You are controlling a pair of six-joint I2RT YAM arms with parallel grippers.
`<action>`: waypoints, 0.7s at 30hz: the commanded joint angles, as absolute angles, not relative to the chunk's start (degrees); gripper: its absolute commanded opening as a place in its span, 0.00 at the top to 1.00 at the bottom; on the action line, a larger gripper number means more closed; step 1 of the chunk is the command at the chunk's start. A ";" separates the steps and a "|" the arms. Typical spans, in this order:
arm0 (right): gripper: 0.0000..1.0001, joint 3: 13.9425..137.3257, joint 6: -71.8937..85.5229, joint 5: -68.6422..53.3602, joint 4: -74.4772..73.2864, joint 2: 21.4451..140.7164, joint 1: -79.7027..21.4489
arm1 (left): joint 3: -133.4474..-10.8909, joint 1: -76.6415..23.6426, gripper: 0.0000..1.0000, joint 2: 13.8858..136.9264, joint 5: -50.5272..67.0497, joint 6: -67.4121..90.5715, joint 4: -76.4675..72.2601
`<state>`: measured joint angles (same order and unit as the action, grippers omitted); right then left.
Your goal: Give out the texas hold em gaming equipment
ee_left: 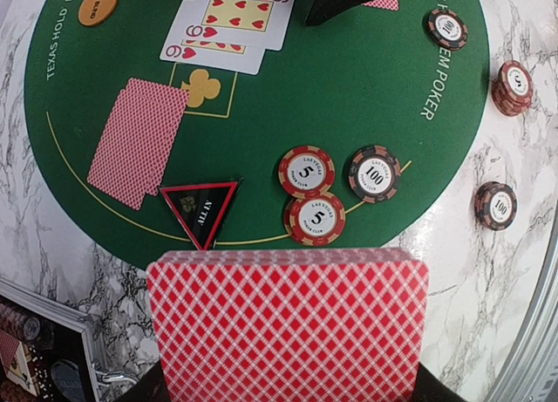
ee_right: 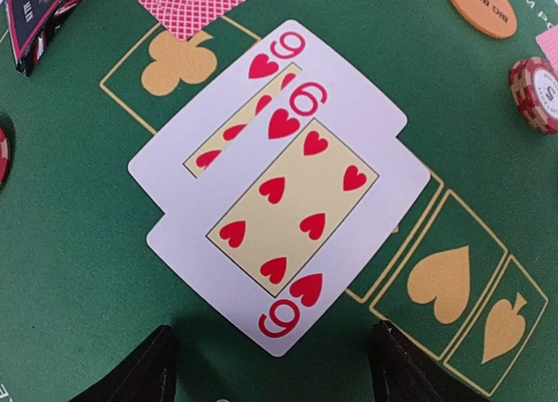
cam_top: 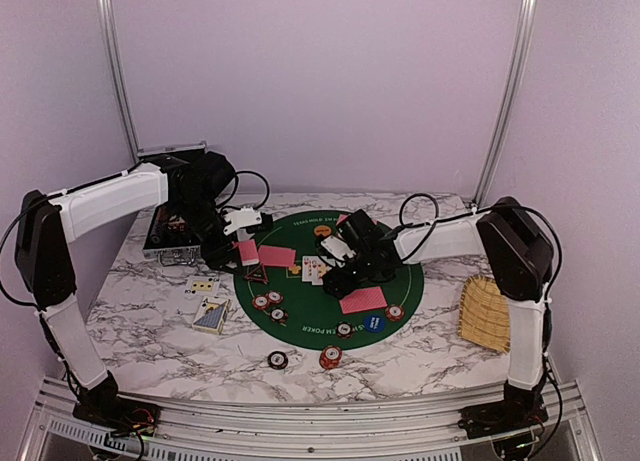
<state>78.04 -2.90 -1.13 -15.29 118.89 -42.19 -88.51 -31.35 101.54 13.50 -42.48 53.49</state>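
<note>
My left gripper is shut on a stack of red-backed cards and holds it over the left edge of the green poker mat. Just beyond the stack lie a dark triangular marker, two red "5" chips and a dark "100" chip. My right gripper is open and empty, just above an overlapping face-up six and nine of hearts at the mat's middle. Red-backed cards, an orange button and a blue chip lie on the mat.
A silver case stands at the back left beside the left arm. A wicker tray lies at the right. Face-up cards and a card box lie on the marble left of the mat. Two chip stacks sit near the front.
</note>
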 commanded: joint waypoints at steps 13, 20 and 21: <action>0.30 82.88 -2.66 8.66 -16.32 122.52 -41.64 | -91.43 -31.64 1.00 101.67 16.14 -42.79 55.72; 0.32 84.54 -2.77 8.72 -16.69 122.93 -41.18 | -91.25 -31.64 1.00 101.43 16.17 -42.91 55.72; 0.32 84.50 -2.62 8.43 -16.72 122.65 -41.19 | -91.17 -31.64 1.00 101.48 16.21 -42.90 55.72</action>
<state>82.52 -2.79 7.01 -15.51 121.62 -41.76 -90.37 -31.46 101.65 14.98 -42.63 54.33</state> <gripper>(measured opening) 0.681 0.659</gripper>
